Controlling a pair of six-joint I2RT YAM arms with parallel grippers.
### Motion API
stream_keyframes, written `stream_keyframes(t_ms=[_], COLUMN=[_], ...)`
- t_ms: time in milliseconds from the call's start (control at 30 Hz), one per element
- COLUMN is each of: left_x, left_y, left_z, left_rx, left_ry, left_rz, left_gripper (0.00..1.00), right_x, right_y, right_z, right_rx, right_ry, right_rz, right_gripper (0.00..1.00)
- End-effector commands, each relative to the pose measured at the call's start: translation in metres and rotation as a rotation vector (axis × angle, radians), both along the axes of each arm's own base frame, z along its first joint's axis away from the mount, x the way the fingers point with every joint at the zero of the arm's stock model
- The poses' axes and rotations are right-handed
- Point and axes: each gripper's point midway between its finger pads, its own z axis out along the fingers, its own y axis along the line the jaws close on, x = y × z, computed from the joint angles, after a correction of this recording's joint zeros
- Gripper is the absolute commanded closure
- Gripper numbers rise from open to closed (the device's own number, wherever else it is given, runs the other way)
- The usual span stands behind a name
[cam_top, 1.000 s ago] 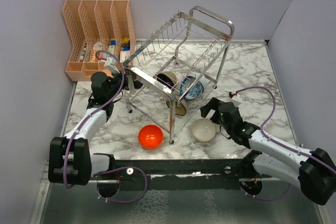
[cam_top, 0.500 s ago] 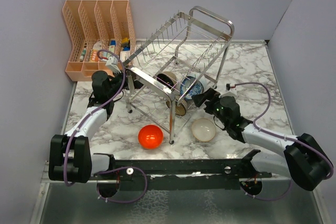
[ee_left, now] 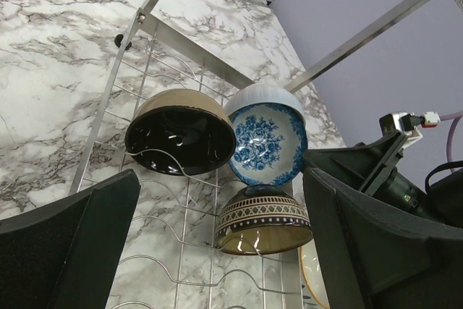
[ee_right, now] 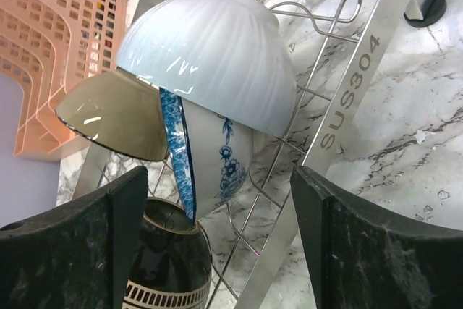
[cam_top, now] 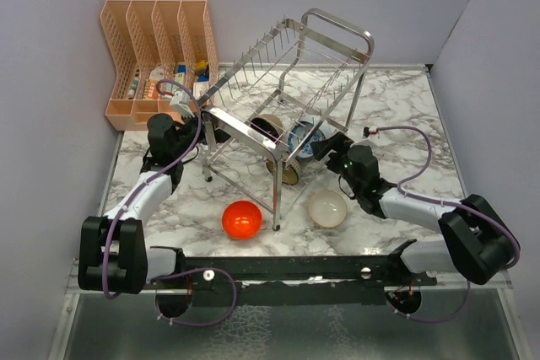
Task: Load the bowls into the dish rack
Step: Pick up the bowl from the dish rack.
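The white bowl (ee_right: 217,56) and blue bowl (ee_left: 266,142) are propped on edge in the rack's (cam_top: 337,35) lower wires so they stay put, the red bowl (cam_top: 241,219) and beige bowl (cam_top: 327,207) are sat on the near table (cam_top: 396,107), and the left pincer (ee_left: 221,179) and right pincer (cam_top: 323,147) are both spread wide, nothing grasped.

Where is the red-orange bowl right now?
In the top view, the red-orange bowl sits on the table left of centre, in front of the dish rack, with the beige bowl to its right.

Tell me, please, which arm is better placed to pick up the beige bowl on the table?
Right: its open pincer is at the dish rack, close to the beige bowl; the left pincer is at the rack's left end.
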Motion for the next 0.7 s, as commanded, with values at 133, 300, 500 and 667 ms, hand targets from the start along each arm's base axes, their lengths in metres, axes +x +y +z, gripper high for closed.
stream_keyframes(t_ms=[133, 300, 500, 667], left_x=[-0.001, 0.000, 0.001, 0.001], left_y=[-0.006, -0.006, -0.006, -0.006], left_z=[0.009, 0.009, 0.010, 0.009], left_rx=[0.000, -0.001, 0.001, 0.001], left_ry=[-0.038, -0.037, -0.041, -0.039], left_rz=[-0.038, -0.037, -0.035, -0.034], left_gripper=[0.01, 0.01, 0.01, 0.01], right_x=[0.011, 0.006, -0.003, -0.001], right_y=[0.014, 0.014, 0.017, 0.019], right_z=[0.015, 0.023, 0.040, 0.037], right_rx=[0.055, 0.066, 0.073, 0.044], right_ry=[-0.022, -0.018, -0.030, 0.002], right_rz=[0.014, 0.025, 0.054, 0.054], right_gripper=[0.29, 0.33, 0.35, 0.35])
